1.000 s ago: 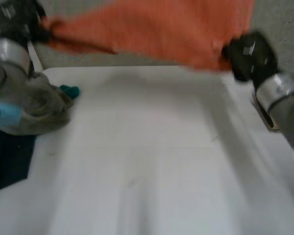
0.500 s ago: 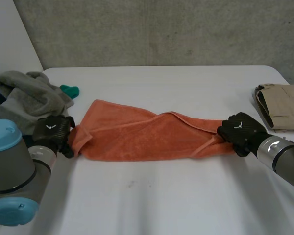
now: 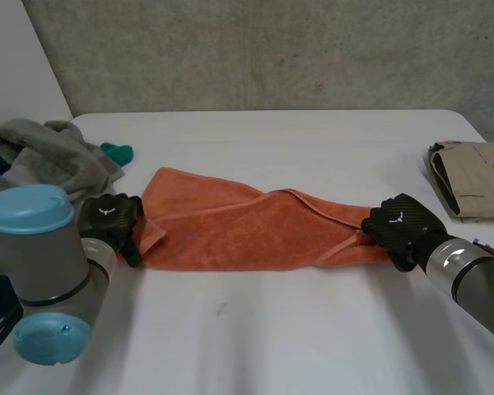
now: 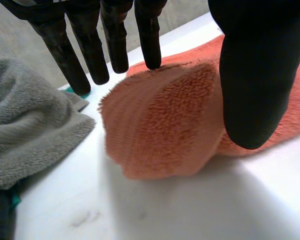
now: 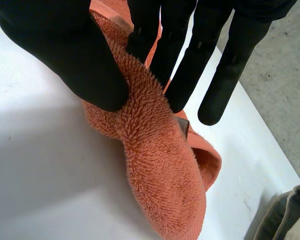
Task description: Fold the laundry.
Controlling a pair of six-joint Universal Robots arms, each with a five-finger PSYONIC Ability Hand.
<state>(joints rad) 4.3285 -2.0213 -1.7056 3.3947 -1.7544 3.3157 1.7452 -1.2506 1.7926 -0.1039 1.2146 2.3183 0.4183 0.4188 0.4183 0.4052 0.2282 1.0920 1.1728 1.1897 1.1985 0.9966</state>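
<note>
In the head view, an orange terry towel (image 3: 247, 226) lies bunched in a long strip across the middle of the white worktop (image 3: 272, 337), running from near the left edge toward the right edge. The left robot hand (image 3: 111, 220) sits on the strip's left end, the right robot hand (image 3: 399, 226) on its right end. A crumpled grey terry cloth (image 3: 53, 156) is heaped at the worktop's left edge, with a small teal piece of cloth (image 3: 117, 152) just beside it toward the far edge. A folded beige garment (image 3: 473, 177) rests at the right edge, well apart from the orange terry towel.

In the left wrist view, the left robot hand (image 4: 250, 75) is open at the rolled end of the orange terry towel (image 4: 160, 130): the thumb is at one side, and the straight fingers (image 4: 90, 55) reach down at the other. The crumpled grey terry cloth (image 4: 25, 130) lies near.

In the right wrist view, the right robot hand (image 5: 65, 55) pinches a raised ridge of the orange terry towel (image 5: 160, 170) between its thumb and straight fingers (image 5: 185, 65). The towel's tip lies on the worktop (image 5: 40, 175) under the palm, and the folded beige garment (image 5: 285, 220) is beyond it.
</note>
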